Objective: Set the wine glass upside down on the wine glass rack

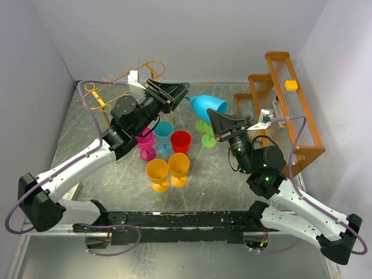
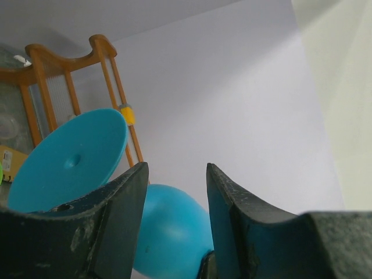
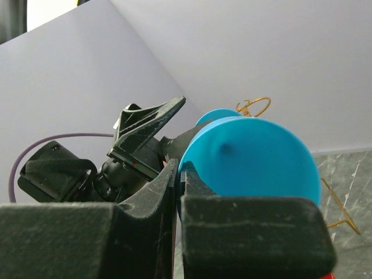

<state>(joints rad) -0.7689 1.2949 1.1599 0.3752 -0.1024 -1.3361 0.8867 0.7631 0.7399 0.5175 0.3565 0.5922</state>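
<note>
Between my clenched right fingers [image 3: 152, 200] sits the rim of the blue wine glass [image 3: 256, 157]. My left fingers [image 2: 125, 203] stand apart, its stem near them.

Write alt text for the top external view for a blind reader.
A blue wine glass hangs on its side above the table, its rim pinched by the right end effector, with the left end effector's open jaws at its stem. Coloured goblets stand below; the gold wire wine glass rack is back left, a wooden rack at right.
</note>
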